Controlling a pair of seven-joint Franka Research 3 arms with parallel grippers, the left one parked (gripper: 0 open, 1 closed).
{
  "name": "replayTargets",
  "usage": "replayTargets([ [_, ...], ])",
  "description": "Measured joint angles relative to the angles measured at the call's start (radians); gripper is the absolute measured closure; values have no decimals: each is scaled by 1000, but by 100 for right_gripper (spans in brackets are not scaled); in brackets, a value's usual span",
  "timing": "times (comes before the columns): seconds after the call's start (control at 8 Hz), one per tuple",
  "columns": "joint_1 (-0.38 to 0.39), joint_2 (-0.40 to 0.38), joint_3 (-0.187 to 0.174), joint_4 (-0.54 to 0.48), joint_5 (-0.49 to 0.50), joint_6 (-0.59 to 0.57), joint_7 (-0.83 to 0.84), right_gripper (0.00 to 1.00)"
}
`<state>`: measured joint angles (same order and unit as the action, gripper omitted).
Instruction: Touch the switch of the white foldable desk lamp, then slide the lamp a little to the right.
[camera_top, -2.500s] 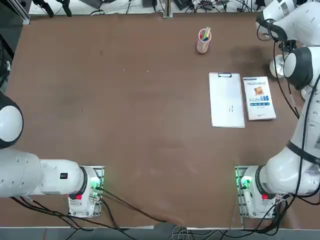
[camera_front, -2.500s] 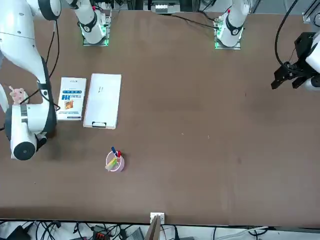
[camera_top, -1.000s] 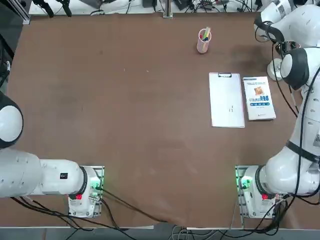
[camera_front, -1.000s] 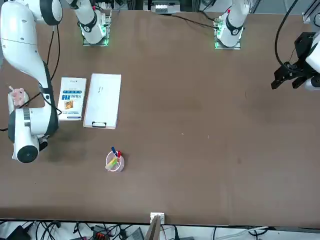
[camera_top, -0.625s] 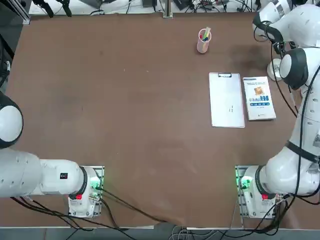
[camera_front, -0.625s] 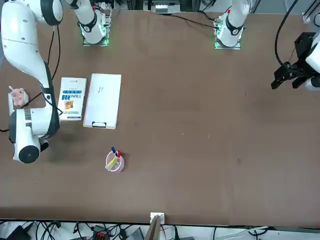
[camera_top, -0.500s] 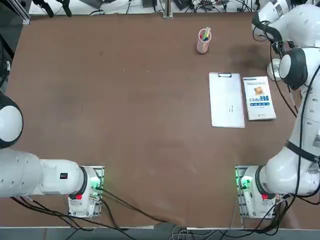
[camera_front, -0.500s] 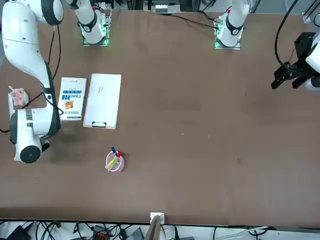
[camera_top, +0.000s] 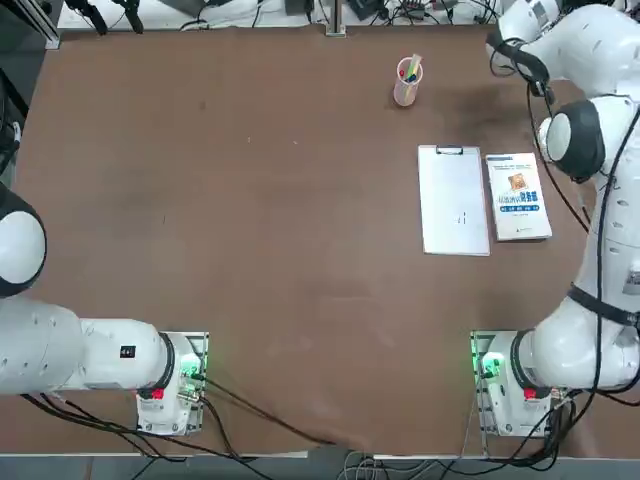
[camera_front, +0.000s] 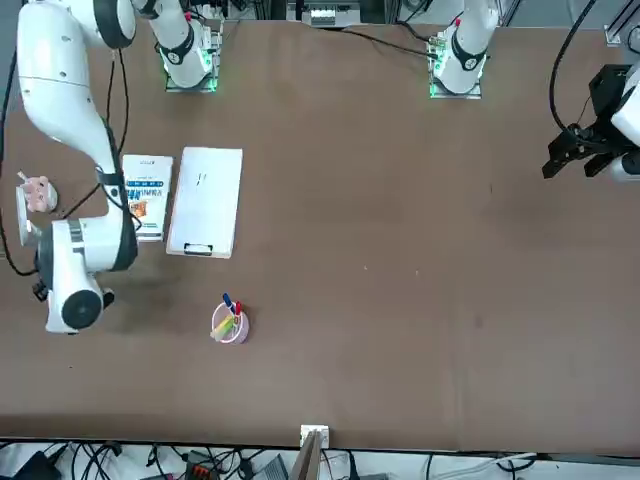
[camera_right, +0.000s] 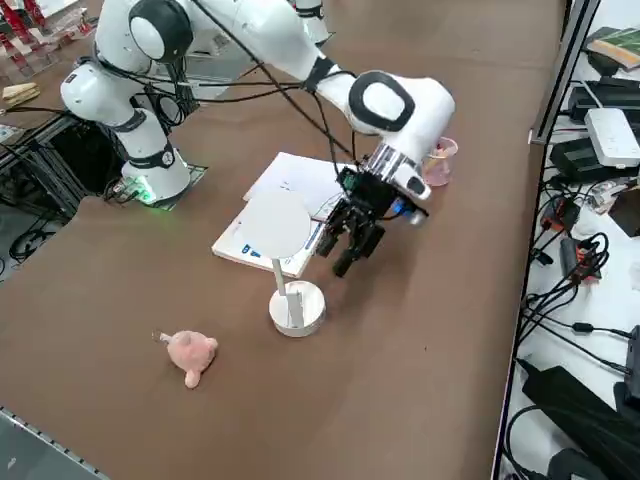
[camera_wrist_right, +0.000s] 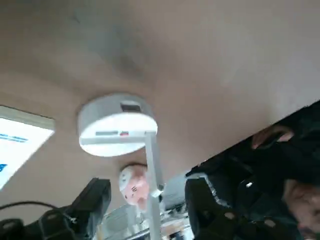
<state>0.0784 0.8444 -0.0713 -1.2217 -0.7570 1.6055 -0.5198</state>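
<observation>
Right side view: the small white foldable desk lamp (camera_right: 288, 262) stands on the brown tabletop (camera_right: 420, 350), between a pink plush toy (camera_right: 190, 353) and the right end effector (camera_right: 348, 245), fingers apart, apparently not touching it. Wrist view: the lamp's round base (camera_wrist_right: 117, 125) lies beyond the spread fingers (camera_wrist_right: 90, 205).

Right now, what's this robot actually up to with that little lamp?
The right arm has its right gripper hovering above the table, fingers open and holding nothing, just beside the white foldable desk lamp. The lamp stands upright on its round base, next to a booklet and a small pink toy.
</observation>
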Motion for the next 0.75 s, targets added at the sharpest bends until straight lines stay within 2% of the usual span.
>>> replayTargets([
  [0.25, 100, -30, 2, 29, 10, -16, -20, 6],
  [0.38, 137, -72, 2, 32, 49, -41, -23, 6],
  [0.75, 167, -244, 4, -14, 225, -87, -42, 1],
])
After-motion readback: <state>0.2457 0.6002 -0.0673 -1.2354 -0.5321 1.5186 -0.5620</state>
